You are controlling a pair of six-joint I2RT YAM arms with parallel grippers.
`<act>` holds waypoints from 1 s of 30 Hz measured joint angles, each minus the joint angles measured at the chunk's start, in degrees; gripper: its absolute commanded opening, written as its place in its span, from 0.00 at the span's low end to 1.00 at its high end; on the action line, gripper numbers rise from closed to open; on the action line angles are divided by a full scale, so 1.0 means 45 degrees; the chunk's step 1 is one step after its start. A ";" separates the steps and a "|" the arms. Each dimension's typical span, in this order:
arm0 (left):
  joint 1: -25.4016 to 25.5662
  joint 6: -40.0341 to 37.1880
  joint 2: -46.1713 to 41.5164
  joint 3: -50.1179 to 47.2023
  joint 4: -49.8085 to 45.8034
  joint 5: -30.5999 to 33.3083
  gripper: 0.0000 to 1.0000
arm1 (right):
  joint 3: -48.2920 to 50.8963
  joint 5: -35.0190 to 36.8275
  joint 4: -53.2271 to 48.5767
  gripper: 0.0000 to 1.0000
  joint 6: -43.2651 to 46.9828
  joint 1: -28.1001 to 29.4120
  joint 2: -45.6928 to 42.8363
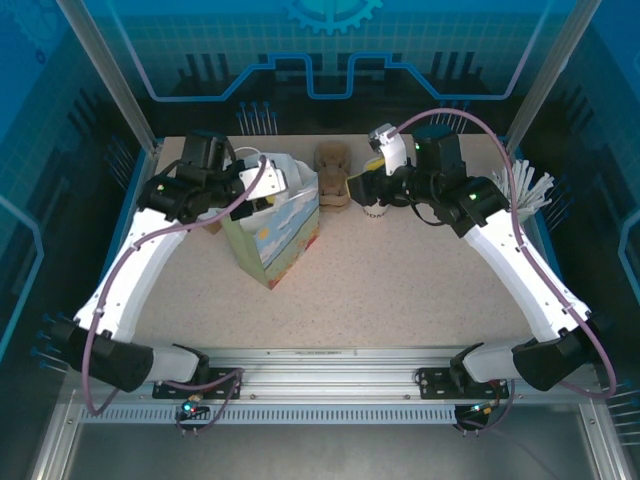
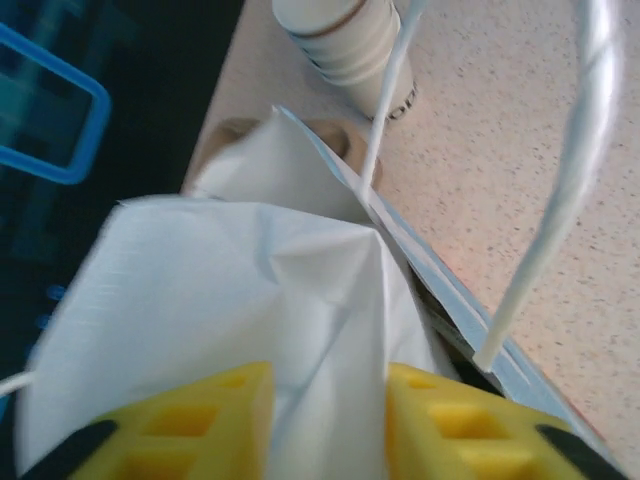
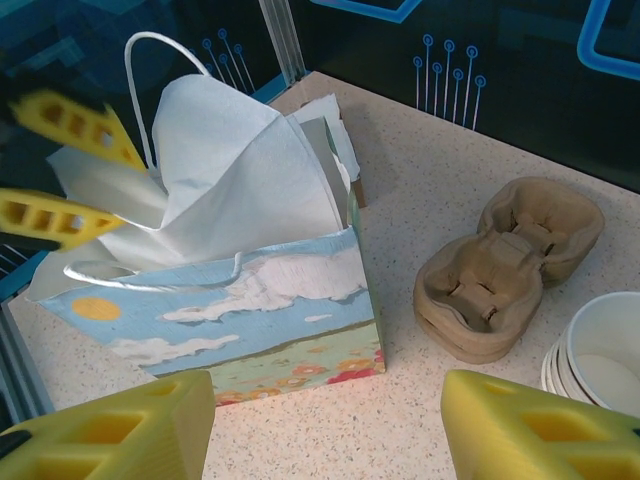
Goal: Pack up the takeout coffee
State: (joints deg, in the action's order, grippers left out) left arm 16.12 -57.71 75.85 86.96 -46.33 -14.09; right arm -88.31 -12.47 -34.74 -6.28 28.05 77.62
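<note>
Takeout coffee: can't tell where it sits, with white tissue (image 3: 240, 170) heaped over the gift bag (image 1: 280, 235). Nearest, an aluminium rail (image 1: 330, 362) edges the speckled beige tabletop (image 1: 400, 290); the bag stands upright left of centre, and the left gripper (image 2: 328, 385) is at its top, jaws narrowly parted with tissue in the gap. Farther on, the right gripper (image 3: 325, 430) hangs wide, holding nothing, near the pulp cup carrier (image 3: 510, 265) and stacked white cups (image 3: 600, 350), with blue circuit-patterned panels (image 1: 330, 50) behind.
</note>
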 measured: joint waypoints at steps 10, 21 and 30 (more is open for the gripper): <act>-0.0393 0.5255 -0.2132 -0.0787 0.1987 -0.0243 0.62 | 0.0136 -0.0010 0.0068 0.63 -0.0044 0.0000 0.0019; -0.0491 1.0200 0.0408 0.0175 0.1389 0.1807 0.32 | 0.0296 -0.0044 0.0117 0.63 -0.0039 0.0000 0.0126; -0.0442 1.1351 0.2147 0.0656 0.1112 0.0748 0.32 | 0.0296 -0.0039 0.0112 0.63 -0.0039 -0.0034 0.0121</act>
State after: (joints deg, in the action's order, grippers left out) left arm 14.13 -6.63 85.52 89.91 -41.32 -10.72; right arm -86.98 -12.64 -34.24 -6.46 27.90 78.17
